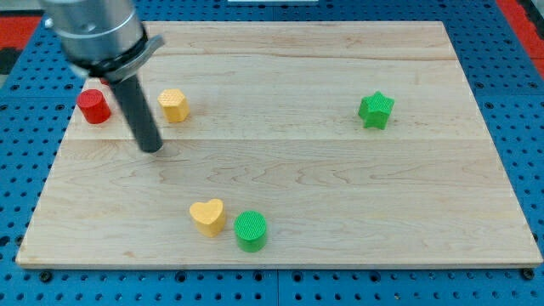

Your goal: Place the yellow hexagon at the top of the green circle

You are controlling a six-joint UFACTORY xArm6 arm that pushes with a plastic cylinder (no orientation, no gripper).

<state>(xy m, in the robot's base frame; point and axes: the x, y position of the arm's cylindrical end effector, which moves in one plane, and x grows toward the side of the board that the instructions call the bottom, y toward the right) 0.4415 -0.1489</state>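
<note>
The yellow hexagon point(173, 104) sits on the wooden board at the view's upper left. The green circle point(251, 230) stands near the view's bottom, at the middle, far below and to the right of the hexagon. My tip point(151, 148) rests on the board just below and to the left of the yellow hexagon, a small gap apart from it. The dark rod rises from the tip toward the view's top left.
A red cylinder point(94, 106) stands left of the rod near the board's left edge. A yellow heart point(207, 216) lies beside the green circle, on its left. A green star point(376, 110) sits at the upper right. The wooden board point(340, 187) lies on a blue perforated table.
</note>
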